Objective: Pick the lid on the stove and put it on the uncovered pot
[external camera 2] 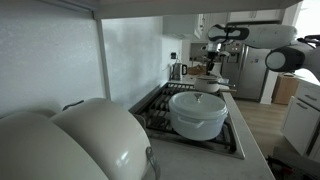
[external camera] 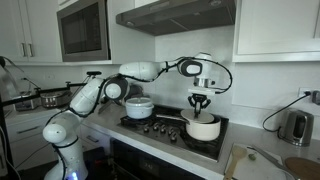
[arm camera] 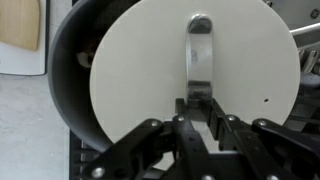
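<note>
One pincer [arm camera: 200, 120] grips the lid [arm camera: 140, 70] over the uncovered pot [external camera: 204, 129].

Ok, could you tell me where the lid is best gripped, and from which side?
Grip the metal handle at the centre of the lid, coming straight down from above. The lid lies flat, and the handle appears to stand up from it as a narrow strip, easy to pinch across its width.
</note>
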Motion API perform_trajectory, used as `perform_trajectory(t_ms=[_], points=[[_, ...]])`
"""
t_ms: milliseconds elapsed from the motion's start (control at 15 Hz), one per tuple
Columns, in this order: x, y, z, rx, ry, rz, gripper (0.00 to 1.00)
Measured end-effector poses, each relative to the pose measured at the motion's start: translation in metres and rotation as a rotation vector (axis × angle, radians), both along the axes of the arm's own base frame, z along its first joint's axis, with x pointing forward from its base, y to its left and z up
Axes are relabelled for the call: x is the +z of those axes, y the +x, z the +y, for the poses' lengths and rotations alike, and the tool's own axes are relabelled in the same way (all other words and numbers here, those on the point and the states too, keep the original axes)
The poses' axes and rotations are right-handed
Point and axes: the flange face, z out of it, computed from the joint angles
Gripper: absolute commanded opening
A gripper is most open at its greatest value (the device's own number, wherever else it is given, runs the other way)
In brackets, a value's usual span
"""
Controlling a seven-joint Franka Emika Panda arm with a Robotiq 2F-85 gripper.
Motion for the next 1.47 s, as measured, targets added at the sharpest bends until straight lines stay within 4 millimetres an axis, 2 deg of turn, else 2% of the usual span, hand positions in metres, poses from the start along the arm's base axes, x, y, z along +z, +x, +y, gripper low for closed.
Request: perform_trajectory(t_ms=[600, 1467], points=[[-0.001, 0.002, -0.01, -0.015, -0.019, -0.032, 0.06], [-0.001, 0.005, -0.015, -0.022, -0.049, -0.054, 0.06]])
